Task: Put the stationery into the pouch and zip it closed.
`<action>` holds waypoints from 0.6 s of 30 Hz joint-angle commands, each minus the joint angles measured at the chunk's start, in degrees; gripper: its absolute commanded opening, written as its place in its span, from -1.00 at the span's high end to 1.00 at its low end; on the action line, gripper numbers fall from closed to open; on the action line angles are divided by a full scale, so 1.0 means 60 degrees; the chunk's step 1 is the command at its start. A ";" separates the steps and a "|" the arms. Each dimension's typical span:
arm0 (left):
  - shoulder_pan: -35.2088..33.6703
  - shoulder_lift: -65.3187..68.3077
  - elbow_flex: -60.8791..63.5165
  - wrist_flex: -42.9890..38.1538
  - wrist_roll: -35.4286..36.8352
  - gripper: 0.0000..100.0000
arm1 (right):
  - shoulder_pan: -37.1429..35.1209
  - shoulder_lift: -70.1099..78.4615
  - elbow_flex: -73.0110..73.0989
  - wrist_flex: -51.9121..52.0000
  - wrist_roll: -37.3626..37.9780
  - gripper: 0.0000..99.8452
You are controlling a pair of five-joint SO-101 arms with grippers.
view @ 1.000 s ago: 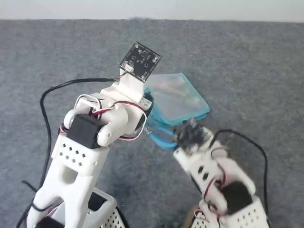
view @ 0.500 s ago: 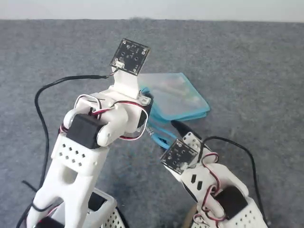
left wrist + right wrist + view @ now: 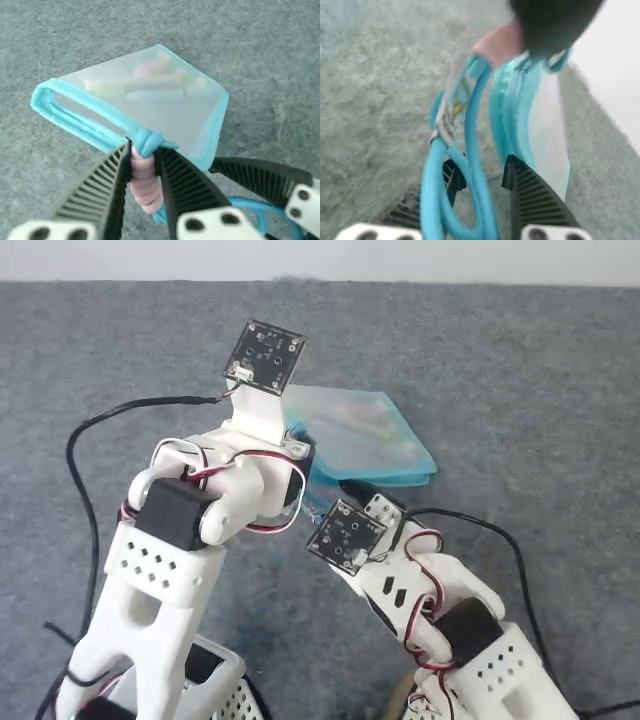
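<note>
The translucent pouch (image 3: pixel 372 440) with teal edging hangs from my left gripper above the grey carpet, with pastel stationery (image 3: pixel 150 80) showing through its side. My left gripper (image 3: pixel 142 150) is shut on the knotted teal corner of the pouch (image 3: pixel 165 110) together with a pink tab (image 3: pixel 146 182). My right gripper (image 3: pixel 482 172) sits close beside that corner, open, with one strand of the blue zipper loop (image 3: pixel 472 195) between its jaws. In the right wrist view the pink tab (image 3: pixel 497 42) shows under the left gripper's black finger, above the teal zipper edge of the pouch (image 3: pixel 545 125).
Grey carpet (image 3: pixel 520 360) covers the whole table, with open room around the pouch to the right and back. A black cable (image 3: pixel 90 440) loops off the left arm, and another cable (image 3: pixel 505 540) runs beside the right arm.
The right arm's wrist has turned and swung its camera board leftward, closer under the left arm. The left wrist has shifted slightly left, and the pouch has moved with it.
</note>
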 commanded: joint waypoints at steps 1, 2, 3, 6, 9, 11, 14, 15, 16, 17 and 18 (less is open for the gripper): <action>-0.0088 -0.0454 -0.0623 0.0103 0.0132 0.98 | 0.0125 0.0095 -0.0703 -0.0549 0.0176 0.74; -0.0088 -0.0454 -0.0608 0.0117 0.0132 0.98 | 0.0125 0.0095 -0.0703 -0.0549 0.0176 0.74; -0.0088 -0.0454 -0.0593 0.0132 0.0132 0.98 | 0.0139 0.0037 -0.0718 -0.0549 0.0190 0.74; -0.0088 -0.0454 -0.0593 0.0132 0.0132 0.98 | 0.0300 0.0007 -0.0967 -0.0535 0.0308 0.74; -0.0029 -0.0440 -0.0549 0.0147 0.0132 0.98 | 0.0388 0.0007 -0.1304 -0.0462 0.0322 0.74; -0.0015 -0.0440 -0.0549 0.0147 0.0132 0.98 | 0.0359 0.0007 -0.1348 -0.0520 0.0322 0.74; -0.0015 -0.0410 -0.0491 0.0147 0.0132 0.98 | 0.0330 0.0007 -0.1436 -0.0462 0.0322 0.74; -0.0015 -0.0425 -0.0388 0.0117 0.0132 0.98 | 0.0330 0.0007 -0.1436 -0.0476 0.0322 0.74; -0.0015 -0.0440 -0.0300 0.0088 0.0132 0.98 | 0.0359 0.0007 -0.1436 -0.0462 0.0322 0.74; -0.0015 -0.0440 -0.0227 0.0073 0.0132 0.98 | 0.0374 0.0007 -0.1436 -0.0462 0.0322 0.74; -0.0015 -0.0425 -0.0154 0.0073 0.0132 0.98 | 0.0374 0.0022 -0.1436 -0.0491 0.0322 0.75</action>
